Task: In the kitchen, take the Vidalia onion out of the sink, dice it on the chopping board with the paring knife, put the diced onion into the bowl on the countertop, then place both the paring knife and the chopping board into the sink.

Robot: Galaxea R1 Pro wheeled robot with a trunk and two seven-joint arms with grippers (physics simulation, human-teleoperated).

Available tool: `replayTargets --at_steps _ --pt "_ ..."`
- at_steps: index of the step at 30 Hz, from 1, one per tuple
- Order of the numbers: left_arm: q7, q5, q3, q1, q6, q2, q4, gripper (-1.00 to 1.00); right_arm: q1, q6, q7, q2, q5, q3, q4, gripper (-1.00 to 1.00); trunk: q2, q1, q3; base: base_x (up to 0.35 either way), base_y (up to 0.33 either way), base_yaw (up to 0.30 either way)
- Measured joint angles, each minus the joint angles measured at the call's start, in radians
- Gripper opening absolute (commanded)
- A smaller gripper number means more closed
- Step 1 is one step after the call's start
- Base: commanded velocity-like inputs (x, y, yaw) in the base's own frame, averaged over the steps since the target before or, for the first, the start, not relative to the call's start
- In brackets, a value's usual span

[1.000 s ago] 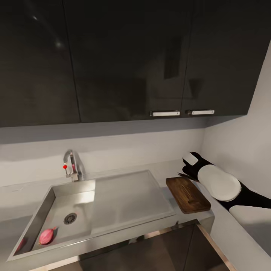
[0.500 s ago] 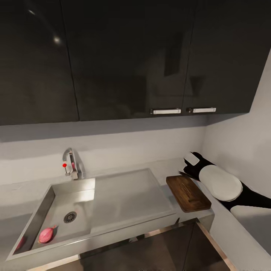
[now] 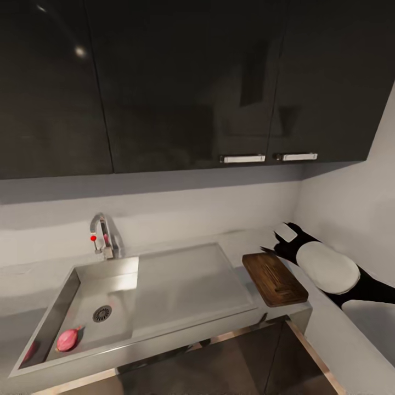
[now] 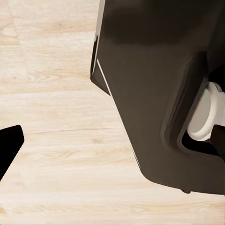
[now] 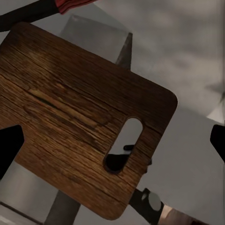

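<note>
The pink-red Vidalia onion (image 3: 67, 340) lies in the near left corner of the steel sink (image 3: 181, 285), beside the round drain. The dark brown chopping board (image 3: 273, 278) lies on the grey countertop (image 3: 247, 238) right of the sink, slot handle towards me. My right gripper (image 3: 277, 248) hovers over the board's far right corner. In the right wrist view it (image 5: 112, 145) stands open above the board (image 5: 70, 122), with nothing between the fingers. A slim dark pointed shape (image 3: 267, 252) at the board's far edge may be the paring knife; I cannot tell. My left gripper (image 4: 112, 145) hangs open over the wooden floor.
The chrome faucet (image 3: 104, 236) with its red knob stands behind the basin. Glossy black upper cabinets (image 3: 186, 82) hang low over the counter, and the side wall (image 3: 351, 208) closes in on the right. A pale rounded shape (image 3: 370, 323) on the right is part of my right arm.
The whole picture has shifted slightly as the head moved. My right arm has edged a little to the right, away from the board. The onion and board lie where they were.
</note>
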Motion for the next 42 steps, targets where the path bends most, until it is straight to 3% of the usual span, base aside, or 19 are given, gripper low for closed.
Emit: replayTargets --at_steps 7,37,42 --pt "0.000 0.000 -0.001 0.000 0.000 0.000 0.001 1.00 0.011 0.000 0.002 -0.018 0.000 0.000 0.000 1.00 0.000 0.000 -0.010 0.000 0.000 0.000" --pt "0.000 0.000 -0.001 0.000 0.000 0.000 0.001 1.00 0.053 0.000 0.005 -0.032 -0.001 0.000 0.000 1.00 0.001 0.000 -0.048 0.000 0.000 0.000" --pt "0.000 0.000 -0.002 0.000 0.000 -0.001 0.001 1.00 0.053 0.000 0.052 -0.030 0.000 0.002 0.001 1.00 0.001 0.000 -0.048 0.000 0.000 0.000"
